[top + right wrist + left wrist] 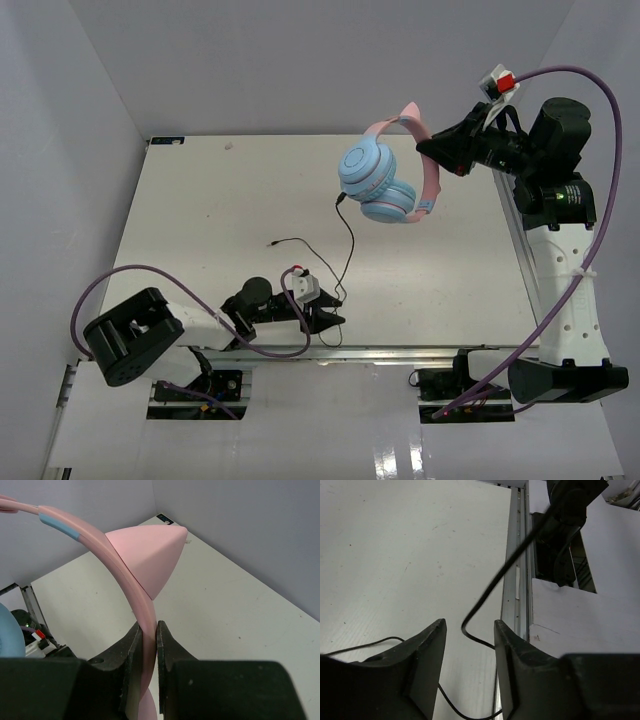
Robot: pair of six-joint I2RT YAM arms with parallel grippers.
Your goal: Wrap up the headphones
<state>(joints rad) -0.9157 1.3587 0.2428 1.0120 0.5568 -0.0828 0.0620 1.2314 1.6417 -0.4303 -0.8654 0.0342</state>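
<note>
The headphones (385, 180) hang in the air at the back right, light-blue earcups below a pink headband with cat-ear points. My right gripper (432, 150) is shut on the pink headband (142, 615), just below one cat ear (150, 555). The thin black cord (350, 240) drops from the earcups to the table and its plug end (274, 243) lies on the table. My left gripper (335, 308) is open near the front edge, with a loop of the cord (485, 592) lying between its fingers (427, 650), not gripped.
The white table (200, 200) is bounded by grey walls at the back and sides. A metal rail (515, 580) runs along the front edge beside the left gripper. Thick purple arm cables (590, 100) loop over both arms.
</note>
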